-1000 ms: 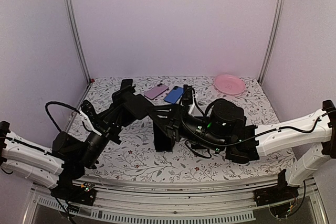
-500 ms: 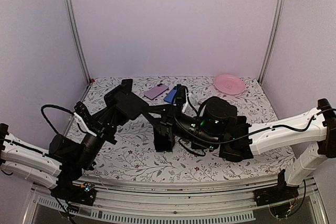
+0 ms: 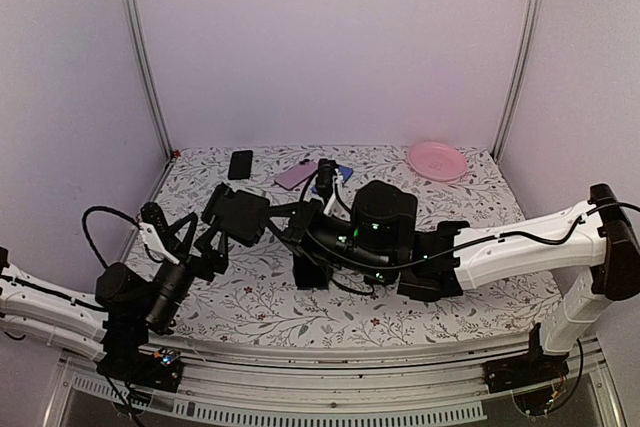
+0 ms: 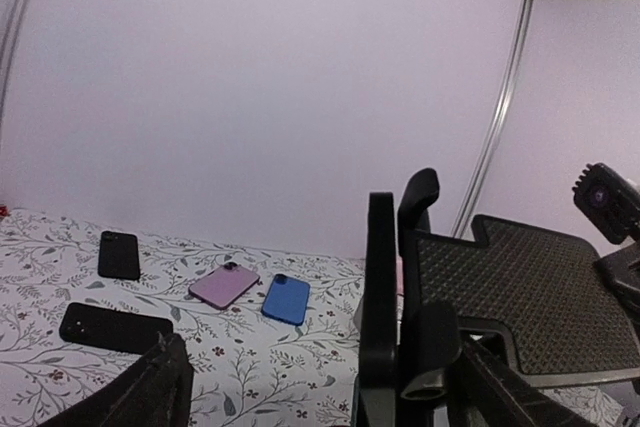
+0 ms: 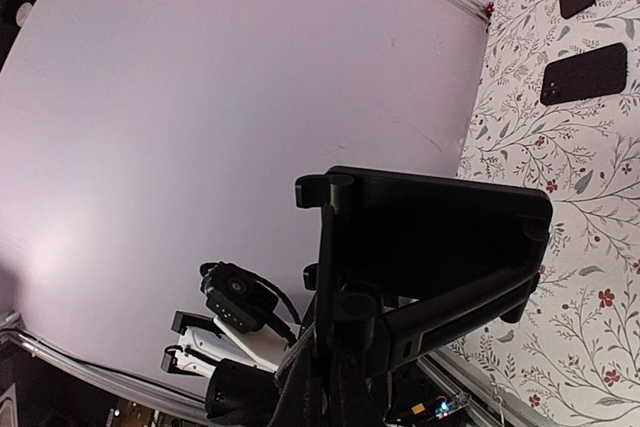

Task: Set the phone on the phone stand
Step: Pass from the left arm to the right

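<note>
On the far side of the table (image 3: 480, 209) the phones are all lying flat, none lifted: the blue phone (image 4: 287, 299) just beside the pink phone (image 4: 225, 285), the far black phone (image 4: 118, 252) and near black phone (image 4: 115, 327) further left; I cannot tell which is meant. Nearer me the phone stand (image 3: 310, 265) is standing with its cradle (image 3: 237, 215) bare; over the last second that cradle has been swinging left as the right gripper (image 3: 298, 232) crowds in, its jaws closed; the left gripper (image 4: 325, 372) is backing off, fingers spread wide, holding nothing; I am judging the stand is being positioned, pickup not begun.
</note>
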Robot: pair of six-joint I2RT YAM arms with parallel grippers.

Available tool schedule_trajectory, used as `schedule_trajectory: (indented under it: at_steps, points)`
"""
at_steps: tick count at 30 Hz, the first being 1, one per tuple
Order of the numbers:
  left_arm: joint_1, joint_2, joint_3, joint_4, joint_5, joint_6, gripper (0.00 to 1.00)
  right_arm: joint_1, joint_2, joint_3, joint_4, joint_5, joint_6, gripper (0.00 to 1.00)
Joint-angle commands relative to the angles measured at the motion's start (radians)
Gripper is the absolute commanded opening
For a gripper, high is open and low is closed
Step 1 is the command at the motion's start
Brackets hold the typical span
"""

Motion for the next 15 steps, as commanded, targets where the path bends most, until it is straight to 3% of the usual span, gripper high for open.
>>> schedule_trajectory:
  at_steps: [1, 10, 15]
  points:
    - [-0.009, -0.084, -0.025, -0.226, -0.086, -0.201, 0.89, -0.008, 0.041, 0.102, -0.079, 0.026, -0.119, 0.02]
    - [-0.006, -0.385, -0.052, -0.850, -0.180, -0.670, 0.91, -0.041, 0.136, 0.276, -0.273, 0.012, -0.311, 0.01]
    - [-0.006, -0.514, -0.055, -1.087, -0.197, -0.816, 0.91, -0.073, 0.190, 0.370, -0.342, -0.059, -0.422, 0.02]
